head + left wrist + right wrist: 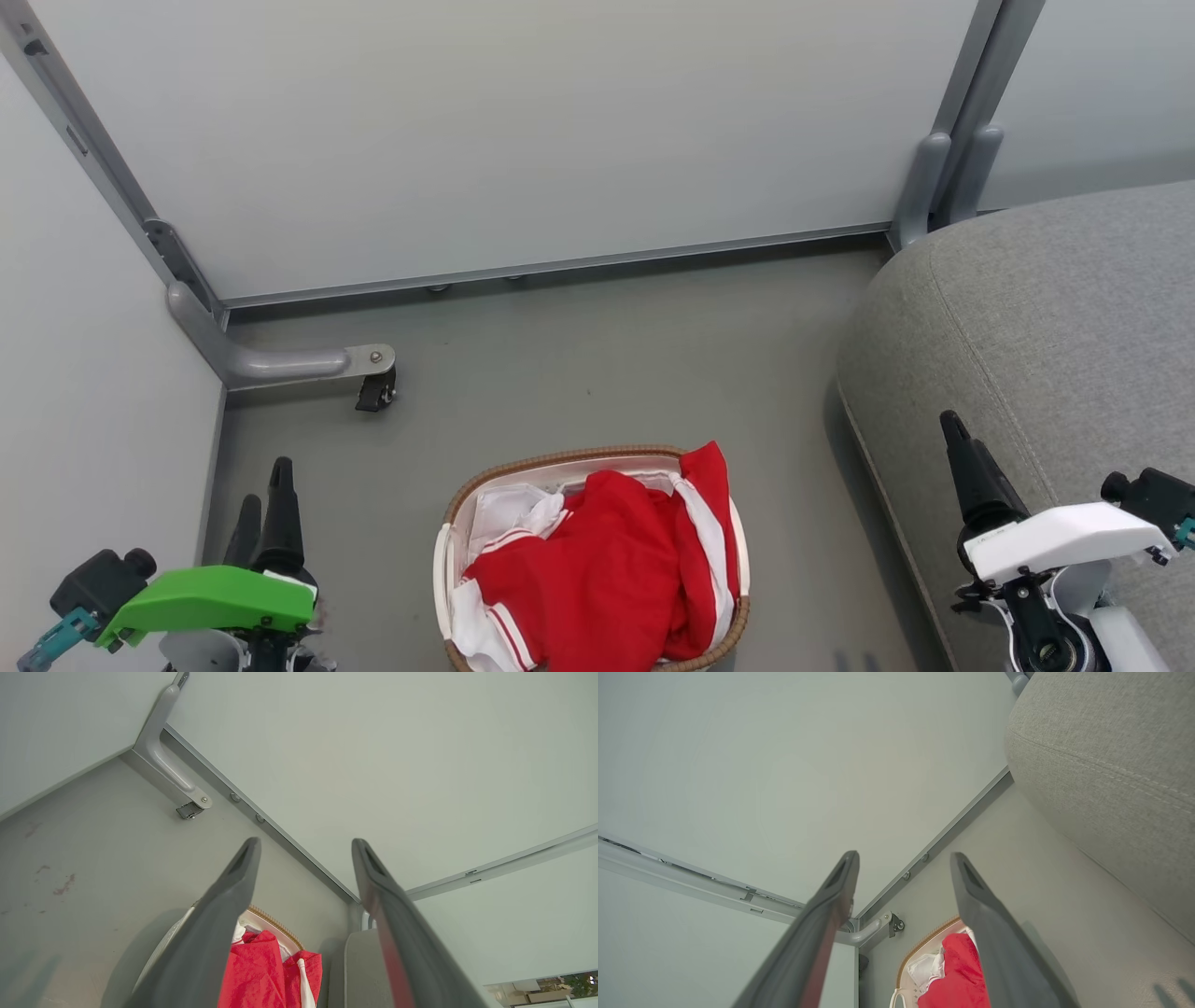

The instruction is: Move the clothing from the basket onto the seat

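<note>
I count one basket [560,458] standing on the grey floor [607,355], at 6 o'clock in my head view. There is one sofa [1055,317] at 3 o'clock, apart from the basket with a strip of floor between them. The clothing [607,569] is a single red heap with white panels and striped trim. All of it sits in the basket, with one fold draped over the rim at the basket's 2 o'clock. I cannot tell how many garments make up the heap. One white liner [509,509] shows under it at the basket's 10 o'clock.

I have two grippers, each with two dark fingers. The left gripper [306,842] sits at 8 o'clock in the head view, over the floor beside the basket. Its jaws are spread wide and released, gripping nothing and touching nothing. The right gripper [904,856] sits at 4 o'clock, over the sofa's near edge. Its jaws are just as wide apart and also empty.

One wheeled foot [376,390] of the wall frame rests on the floor at 10 o'clock from the basket.
</note>
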{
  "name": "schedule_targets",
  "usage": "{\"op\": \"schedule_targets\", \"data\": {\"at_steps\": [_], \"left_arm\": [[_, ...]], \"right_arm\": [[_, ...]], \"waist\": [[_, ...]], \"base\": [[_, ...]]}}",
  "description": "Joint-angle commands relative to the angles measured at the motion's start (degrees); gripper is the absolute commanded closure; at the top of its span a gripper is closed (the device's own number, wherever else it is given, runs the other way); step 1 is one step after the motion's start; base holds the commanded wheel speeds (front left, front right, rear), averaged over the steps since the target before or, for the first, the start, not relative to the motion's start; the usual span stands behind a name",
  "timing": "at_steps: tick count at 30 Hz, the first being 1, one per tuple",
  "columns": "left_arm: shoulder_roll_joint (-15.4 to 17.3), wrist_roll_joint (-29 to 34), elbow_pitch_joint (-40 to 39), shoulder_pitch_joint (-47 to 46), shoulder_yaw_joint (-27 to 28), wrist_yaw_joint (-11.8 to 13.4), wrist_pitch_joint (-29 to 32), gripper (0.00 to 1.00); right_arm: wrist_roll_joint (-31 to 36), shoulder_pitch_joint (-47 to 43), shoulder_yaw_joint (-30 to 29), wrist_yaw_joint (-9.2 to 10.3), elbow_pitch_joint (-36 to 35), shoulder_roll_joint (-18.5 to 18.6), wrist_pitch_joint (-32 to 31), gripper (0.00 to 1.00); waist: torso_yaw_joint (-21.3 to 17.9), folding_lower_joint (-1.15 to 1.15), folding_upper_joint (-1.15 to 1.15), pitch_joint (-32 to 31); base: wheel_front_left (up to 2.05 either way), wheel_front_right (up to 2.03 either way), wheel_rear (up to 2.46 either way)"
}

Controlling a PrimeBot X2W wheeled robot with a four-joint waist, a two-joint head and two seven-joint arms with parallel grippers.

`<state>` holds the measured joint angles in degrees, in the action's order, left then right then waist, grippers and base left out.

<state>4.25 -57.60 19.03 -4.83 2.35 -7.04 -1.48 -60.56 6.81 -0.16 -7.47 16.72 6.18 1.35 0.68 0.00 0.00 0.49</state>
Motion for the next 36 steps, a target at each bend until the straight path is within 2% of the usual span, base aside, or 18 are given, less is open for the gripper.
{"op": "schedule_targets", "data": {"at_steps": [1,20,36], "left_arm": [[0.67,2.54,-0.43,-2.04,-0.48,0.16,-0.63,0.0],[1.75,17.52,0.85,-2.13,-3.22,1.41,-4.32,0.0],[2.02,27.96,1.69,-2.8,-5.1,1.44,-6.91,0.0]], "right_arm": [[2.33,1.66,0.34,-0.02,-0.4,0.67,0.71,0.0],[17.73,2.48,2.25,-0.02,0.91,1.64,4.41,0.0],[28.36,3.59,4.69,-0.02,1.66,2.33,6.99,0.0]], "waist": [[0.04,0.0,0.0,-0.01],[0.1,0.0,0.0,0.09],[0.37,0.0,0.0,0.1]], "base": [[0.0,0.0,0.0],[0.0,0.0,0.0],[0.0,0.0,0.0]]}}
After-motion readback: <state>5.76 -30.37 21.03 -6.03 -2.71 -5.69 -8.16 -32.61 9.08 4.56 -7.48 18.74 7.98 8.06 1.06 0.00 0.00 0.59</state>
